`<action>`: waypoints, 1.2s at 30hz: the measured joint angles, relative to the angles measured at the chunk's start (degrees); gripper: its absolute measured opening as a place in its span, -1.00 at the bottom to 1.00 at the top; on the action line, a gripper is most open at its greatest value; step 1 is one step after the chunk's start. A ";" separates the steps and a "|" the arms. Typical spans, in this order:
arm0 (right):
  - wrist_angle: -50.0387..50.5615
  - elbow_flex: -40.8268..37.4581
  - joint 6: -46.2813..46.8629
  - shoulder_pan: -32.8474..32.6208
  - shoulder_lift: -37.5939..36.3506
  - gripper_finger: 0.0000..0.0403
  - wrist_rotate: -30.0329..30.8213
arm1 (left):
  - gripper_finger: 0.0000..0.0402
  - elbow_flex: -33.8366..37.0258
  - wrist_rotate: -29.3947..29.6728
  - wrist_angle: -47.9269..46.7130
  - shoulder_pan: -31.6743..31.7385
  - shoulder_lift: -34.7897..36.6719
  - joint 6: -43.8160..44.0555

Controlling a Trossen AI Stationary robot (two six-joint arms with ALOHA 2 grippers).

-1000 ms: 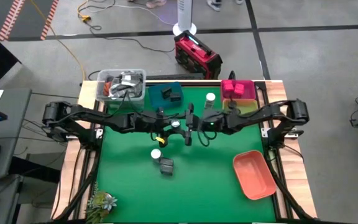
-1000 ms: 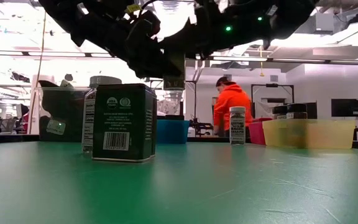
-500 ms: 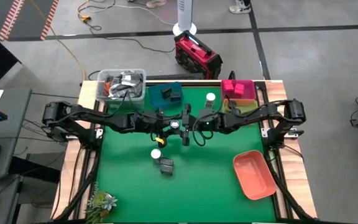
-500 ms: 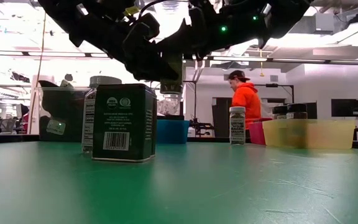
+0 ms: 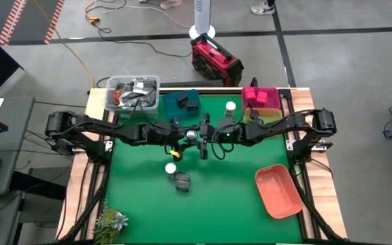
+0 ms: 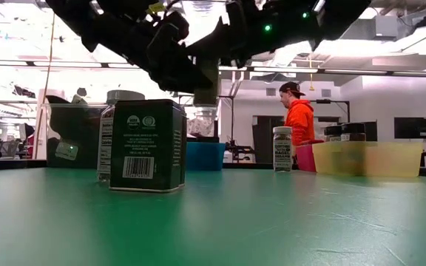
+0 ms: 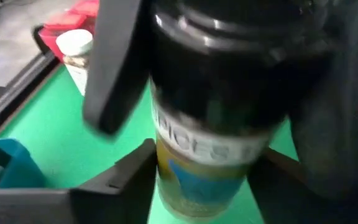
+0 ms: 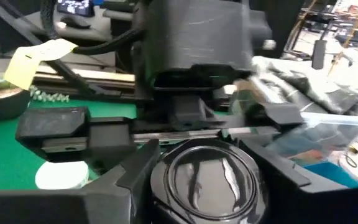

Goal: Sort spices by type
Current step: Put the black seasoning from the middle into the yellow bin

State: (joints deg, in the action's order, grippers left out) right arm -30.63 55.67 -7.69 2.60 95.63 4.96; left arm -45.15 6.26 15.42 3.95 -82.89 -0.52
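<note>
Green table point(image 5: 141, 204), teal tray point(image 5: 181, 104) behind jar point(image 8: 205, 180)

Dark-lidded jar point(image 8: 205, 180) between end effector point(image 8: 197, 171) fingers (glossy lid).

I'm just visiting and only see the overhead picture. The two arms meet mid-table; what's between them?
Observer: A round jar with a black lid, seen right in front of the left gripper in the left wrist view.
Operator: Is the other arm on it too?
Observer: The right wrist view puts the right gripper at the jar's glossy lid, looking down on it.
Operator: Is anyone nearby?
Observer: The low view shows a person in an orange hoodie beyond the table.
</note>
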 joint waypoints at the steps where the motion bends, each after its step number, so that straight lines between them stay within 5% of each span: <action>1: 1.38 0.05 0.30 0.11 -1.03 0.13 0.54 | 0.21 -0.01 0.53 -0.40 0.01 0.73 0.07; 9: 16.23 0.04 1.59 0.80 -9.38 0.10 5.35 | 0.69 -0.01 1.62 -5.48 0.17 6.86 0.22; 15: 36.06 -0.08 6.85 -0.39 -19.54 0.15 15.05 | 0.69 0.04 1.76 -15.31 -0.47 11.52 2.96; 20: 42.05 -4.57 11.94 -2.25 -28.91 0.11 26.55 | 0.68 0.07 2.27 -16.94 -2.23 12.65 4.33; 29: 51.65 -16.47 26.22 -3.05 -44.17 0.17 38.81 | 0.67 2.02 6.94 -15.64 -4.65 12.47 4.47; 36: 61.18 -18.53 32.49 -2.80 -52.21 0.11 44.28 | 0.67 2.17 7.24 -14.82 -4.63 12.49 4.29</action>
State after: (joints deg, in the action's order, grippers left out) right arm 30.55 37.14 24.81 -0.20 43.42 49.24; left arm -42.98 13.50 0.60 -0.69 -70.39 3.77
